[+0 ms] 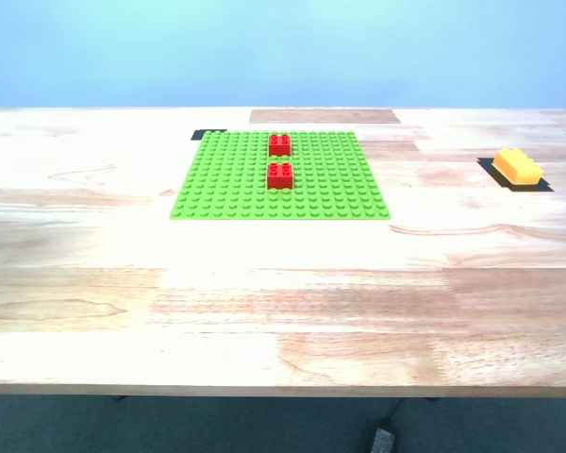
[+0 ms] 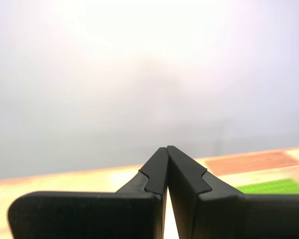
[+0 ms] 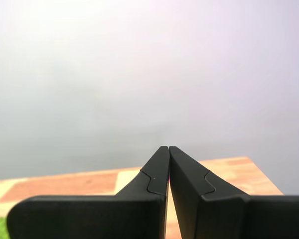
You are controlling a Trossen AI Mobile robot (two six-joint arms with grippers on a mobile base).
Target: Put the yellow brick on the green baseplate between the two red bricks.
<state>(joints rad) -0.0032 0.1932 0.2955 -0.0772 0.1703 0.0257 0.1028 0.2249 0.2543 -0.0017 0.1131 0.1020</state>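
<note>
Reaching comes first: my first gripper (image 2: pixel 167 148) and my second gripper (image 3: pixel 168 147) are both pinched closed, empty. Oblong yellow-orange plastic brick (image 1: pixel 517 166) sits at the exterior view's right, well apart from the lime-green studded baseplate (image 1: pixel 340 193). Open wide, grip its long sides squarely, then align over the gap between the two small red studded bricks (image 1: pixel 279 159).

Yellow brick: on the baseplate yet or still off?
Off. The yellow brick sits on a dark patch on the table, at the exterior view's right, apart from the baseplate.
</note>
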